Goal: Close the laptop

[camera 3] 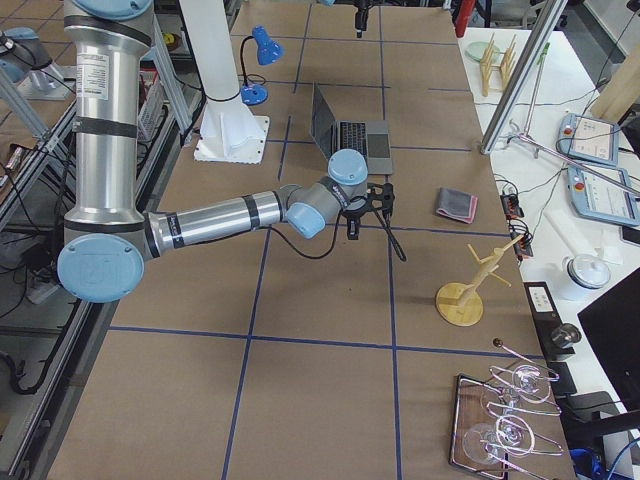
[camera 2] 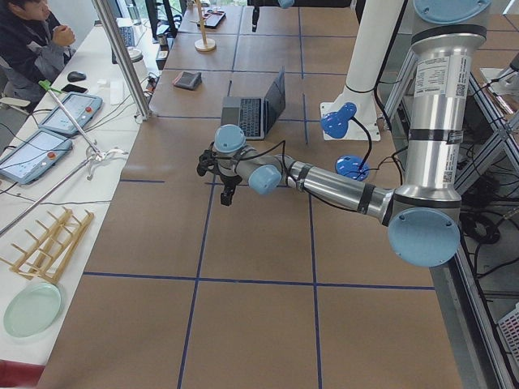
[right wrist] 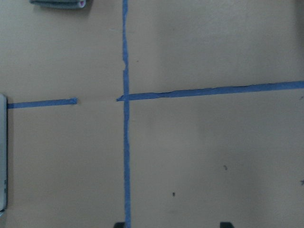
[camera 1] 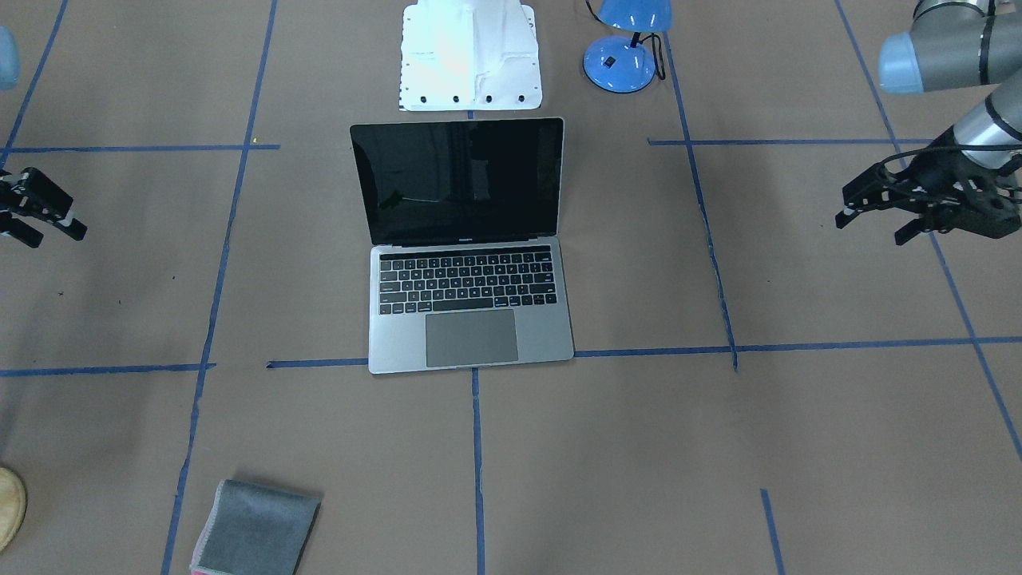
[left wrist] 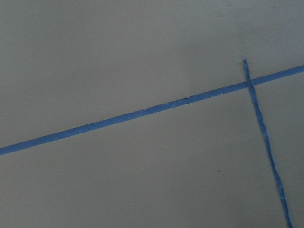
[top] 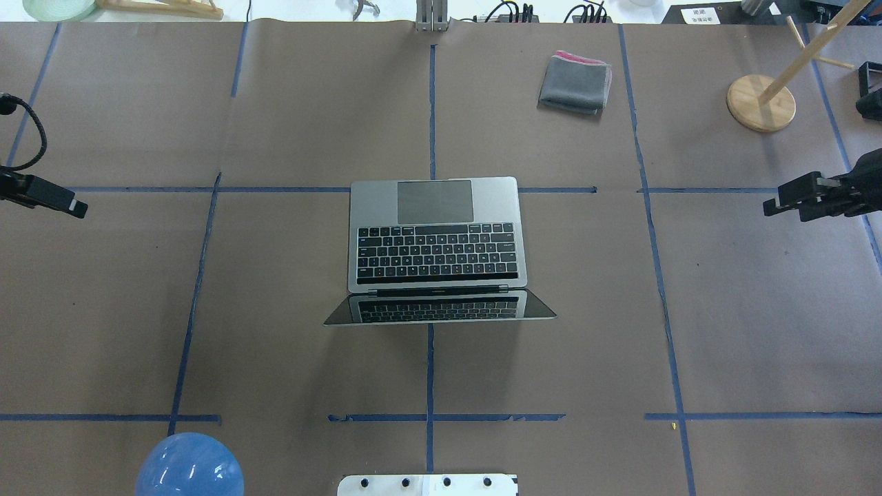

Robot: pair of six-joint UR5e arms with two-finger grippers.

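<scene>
We are looking across at the laptop [camera 1: 471, 295] sitting open at the counter's [camera 1: 639, 447] centre. Our left hand [camera 1: 870, 230] is hovering at three o'clock and our right hand [camera 1: 57, 235] at nine, both with fingers spread, holding nothing.

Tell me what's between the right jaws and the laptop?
Only bare brown table and a blue tape line before the laptop, seen in the overhead view.

Behind laptop [camera 1: 467, 279] lid — lamp [camera 1: 619, 65] and white base [camera 1: 471, 56]; both flanks open.

Bright, even light; soft shadows on the table [camera 1: 639, 447]; laptop [camera 1: 467, 239] screen reflective; wrist views dim, slightly blurred.
</scene>
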